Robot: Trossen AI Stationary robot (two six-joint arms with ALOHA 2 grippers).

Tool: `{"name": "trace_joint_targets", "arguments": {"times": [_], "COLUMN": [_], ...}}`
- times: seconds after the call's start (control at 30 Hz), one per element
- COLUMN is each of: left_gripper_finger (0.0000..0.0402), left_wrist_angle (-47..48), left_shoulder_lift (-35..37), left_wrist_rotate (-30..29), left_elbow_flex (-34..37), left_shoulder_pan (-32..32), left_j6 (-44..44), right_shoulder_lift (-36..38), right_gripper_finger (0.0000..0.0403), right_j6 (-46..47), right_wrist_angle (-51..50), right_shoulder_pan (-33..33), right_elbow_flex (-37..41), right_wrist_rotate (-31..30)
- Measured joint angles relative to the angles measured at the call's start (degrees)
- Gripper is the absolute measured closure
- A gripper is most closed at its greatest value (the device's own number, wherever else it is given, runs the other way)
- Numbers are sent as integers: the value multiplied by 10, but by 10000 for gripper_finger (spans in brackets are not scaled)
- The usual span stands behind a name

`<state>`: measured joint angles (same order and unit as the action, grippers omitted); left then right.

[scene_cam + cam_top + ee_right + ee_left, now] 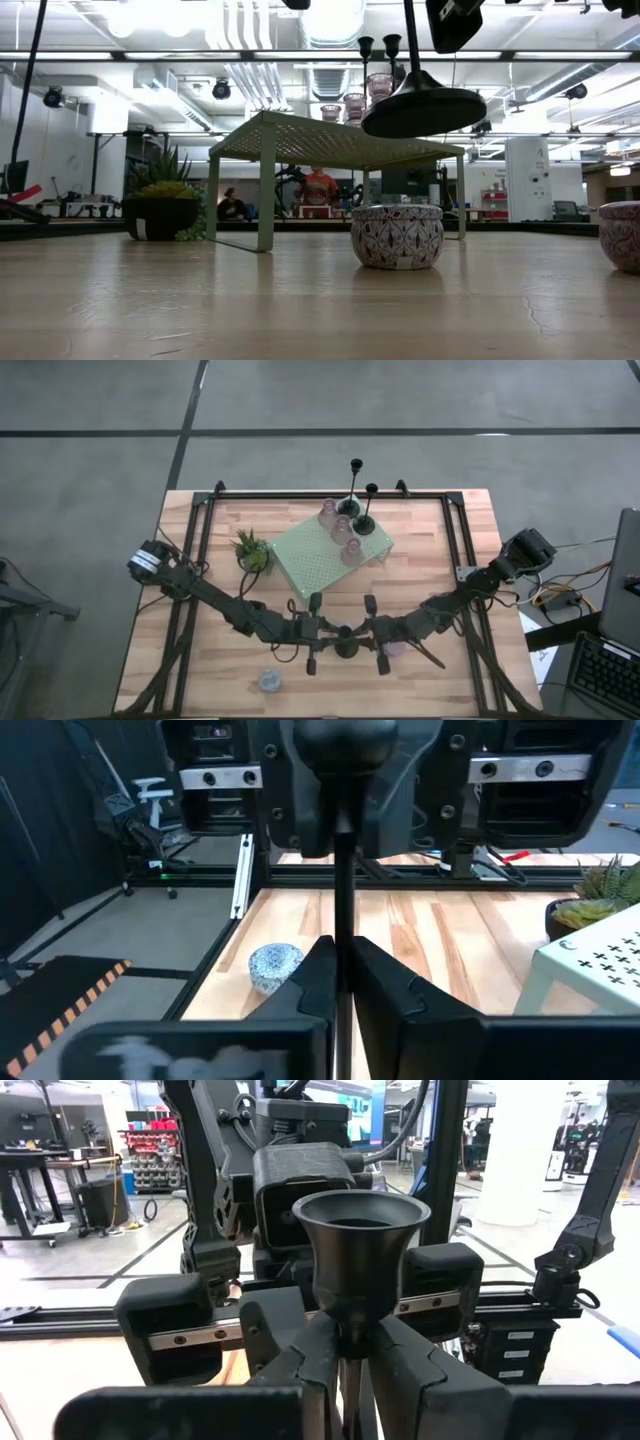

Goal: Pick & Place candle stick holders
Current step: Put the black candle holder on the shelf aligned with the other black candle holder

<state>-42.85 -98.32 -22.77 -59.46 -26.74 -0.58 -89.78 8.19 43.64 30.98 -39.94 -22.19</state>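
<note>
both clamped on one slim black candlestick (352, 1280): left gripper (350, 1365) and right gripper (338, 975), meeting face to face nearer the camera than the perforated stand (325, 555). lifted clear of the wooden table (440, 670). bright workshop beyond, a person behind the stand. arms stretched well above the table, converging.

You get bright, even ceiling strip lights (300, 55); shadows on the pale wooden surface (420, 675) are soft, and wrist-view foregrounds blur.
</note>
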Motion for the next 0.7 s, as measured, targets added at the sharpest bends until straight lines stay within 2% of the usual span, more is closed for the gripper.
{"name": "trace_joint_targets", "arguments": {"times": [0.17, 0.27, 0.57, 0.7], "left_gripper_finger": [355, 340, 220, 184], "left_wrist_angle": [1, -1, 16, 41], "left_shoulder_lift": [0, 0, 0, 0], "left_wrist_rotate": [1, 1, -2, -2], "left_elbow_flex": [0, 3, 6, 6], "left_shoulder_pan": [0, 1, 0, 0], "left_j6": [-6, -21, -36, -35], "right_shoulder_lift": [0, 2, 10, 44], "right_gripper_finger": [387, 388, 389, 389], "right_j6": [0, -3, -9, -9], "right_wrist_angle": [-1, -3, -6, -43], "right_shoulder_pan": [0, 0, 1, 1], "right_elbow_flex": [0, 0, 0, 0], "right_wrist_rotate": [0, 0, -3, -4]}}
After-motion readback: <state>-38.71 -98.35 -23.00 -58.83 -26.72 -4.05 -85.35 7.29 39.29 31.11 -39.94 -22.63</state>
